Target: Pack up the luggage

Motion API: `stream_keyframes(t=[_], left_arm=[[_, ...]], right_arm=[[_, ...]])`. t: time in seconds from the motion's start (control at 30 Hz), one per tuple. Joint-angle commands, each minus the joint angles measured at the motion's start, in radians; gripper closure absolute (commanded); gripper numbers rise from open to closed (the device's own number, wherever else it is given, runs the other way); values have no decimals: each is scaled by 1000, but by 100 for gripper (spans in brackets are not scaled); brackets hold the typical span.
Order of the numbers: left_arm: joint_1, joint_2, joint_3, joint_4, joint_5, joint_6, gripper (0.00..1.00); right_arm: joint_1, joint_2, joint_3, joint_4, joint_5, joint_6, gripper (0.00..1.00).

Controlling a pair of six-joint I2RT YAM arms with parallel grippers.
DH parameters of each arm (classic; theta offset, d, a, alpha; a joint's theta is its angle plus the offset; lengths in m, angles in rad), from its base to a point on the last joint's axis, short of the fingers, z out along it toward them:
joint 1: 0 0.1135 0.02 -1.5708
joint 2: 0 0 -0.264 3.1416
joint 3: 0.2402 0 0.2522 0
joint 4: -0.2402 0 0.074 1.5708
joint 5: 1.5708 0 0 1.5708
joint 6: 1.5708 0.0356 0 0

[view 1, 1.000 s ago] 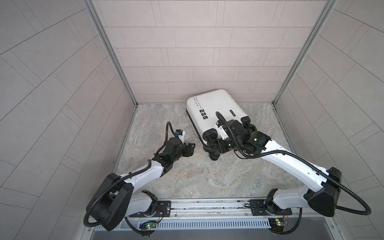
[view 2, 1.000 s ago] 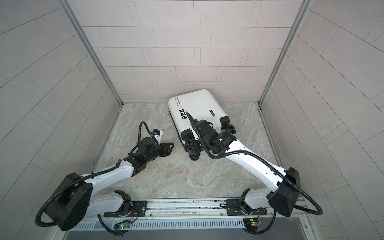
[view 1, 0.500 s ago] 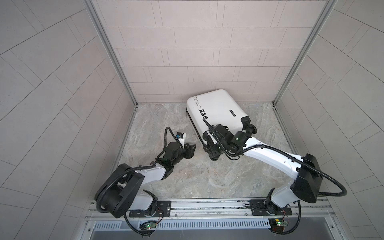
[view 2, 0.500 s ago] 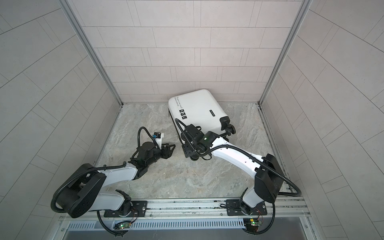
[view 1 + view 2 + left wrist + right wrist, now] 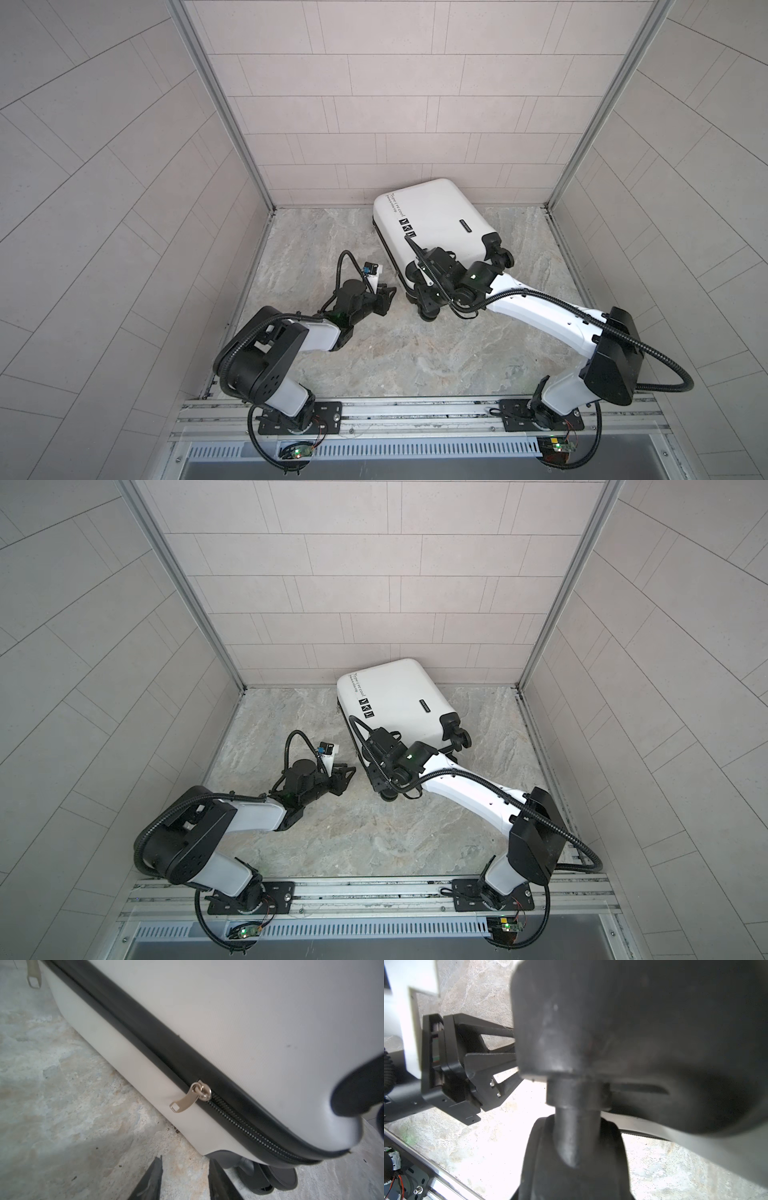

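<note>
The white luggage [image 5: 436, 220] [image 5: 399, 696] lies shut on the floor by the back wall. Its black zipper band [image 5: 145, 1032] carries a silver pull [image 5: 185, 1101], with a second pull [image 5: 34, 976] farther along. My left gripper [image 5: 388, 295] [image 5: 185, 1176] hovers low beside the near left corner, open, with only bare floor between its fingers [image 5: 154, 1178]. My right gripper [image 5: 426, 297] [image 5: 380, 779] is at the near corner wheel [image 5: 430, 322]. That wheel [image 5: 575, 1157] fills the right wrist view and hides the jaws.
Tiled walls close in the left, back and right sides. A metal rail [image 5: 415, 409] with both arm bases runs along the front. Two more black wheels [image 5: 498, 257] stick out at the luggage's right corner. Marble floor [image 5: 415, 361] lies between the arms.
Both arms have moved, their elbows drawn in from the side walls, while the grippers stay at the luggage's near corner. The left jaws stand narrower than before.
</note>
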Motion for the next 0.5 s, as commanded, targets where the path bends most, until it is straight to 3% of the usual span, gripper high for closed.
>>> stream_keyframes(t=[0.0,0.47], left_arm=[[3,20,45,21,39,77,61],[-72,98,139,-13,102,202,62]], right_arm=[[-2,-91,14,6,56,-1,90],[-80,-205,-65,-24,32,-23,93]])
